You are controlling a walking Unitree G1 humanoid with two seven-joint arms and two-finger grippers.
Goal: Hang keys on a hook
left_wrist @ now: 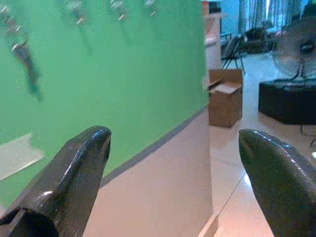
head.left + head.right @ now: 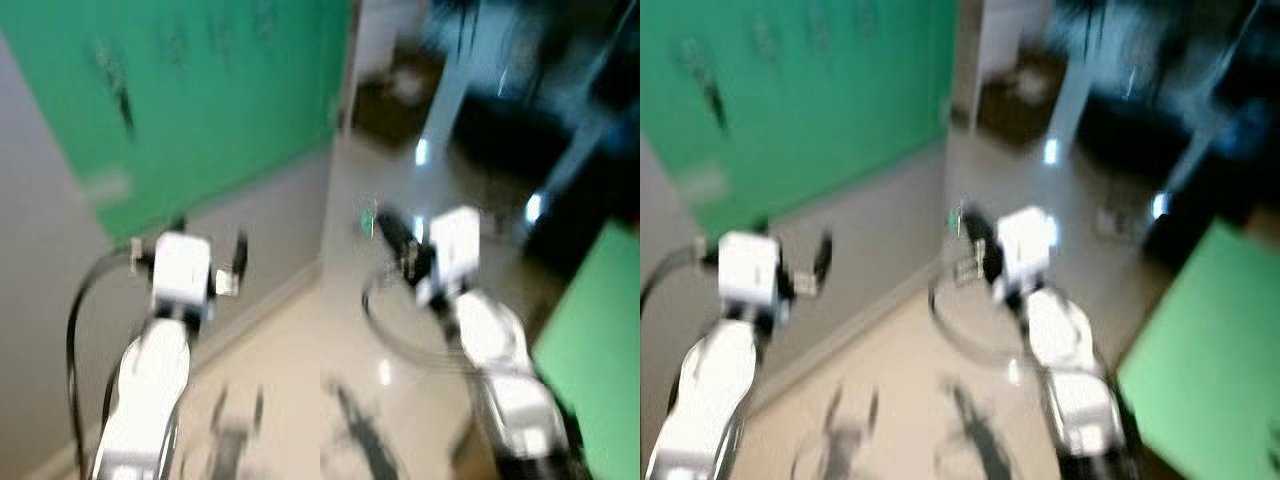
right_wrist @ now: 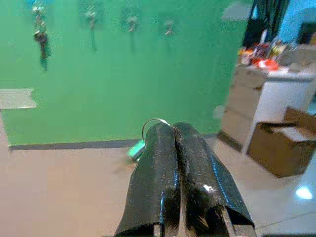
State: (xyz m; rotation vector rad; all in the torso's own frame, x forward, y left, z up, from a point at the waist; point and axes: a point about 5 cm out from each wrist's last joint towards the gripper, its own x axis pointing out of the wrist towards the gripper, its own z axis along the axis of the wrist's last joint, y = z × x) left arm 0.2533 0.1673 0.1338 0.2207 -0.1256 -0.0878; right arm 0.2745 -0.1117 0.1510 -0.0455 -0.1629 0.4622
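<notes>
1. Looking through the left eye view: heavy blur. The right gripper (image 2: 385, 228) is held out over the shiny floor (image 2: 300, 370) with a small green tag at its tip, taken to be the keys (image 2: 367, 220). The left gripper (image 2: 238, 258) is raised near the wall, close to the green board (image 2: 220, 100).
2. Right eye view: same scene, equally blurred. A dark item hangs on the board at upper left, probably another key set (image 2: 708, 85) already on a hook; detail cannot be made out.
3. Left wrist view: the two black fingers (image 1: 74, 182) stand wide apart with nothing between them. Beyond them are the green board, a row of hooks (image 1: 118, 7) along its upper part, a cardboard box (image 1: 225, 96) and a fan (image 1: 298, 49).
4. Right wrist view: fingers pressed together on the keys, pinching low on the metal ring (image 3: 154, 123), with the green tag (image 3: 137, 149) dangling just beside the tips. Free hooks (image 3: 131, 22) show on the board ahead, well apart from the ring.
5. Handling judgement: light, rigid, smooth metal; the ring can pivot or slip in a pinch, and the tag swings. A hold low on the ring leaves the upper loop open for the hook. Fragility is no concern.
</notes>
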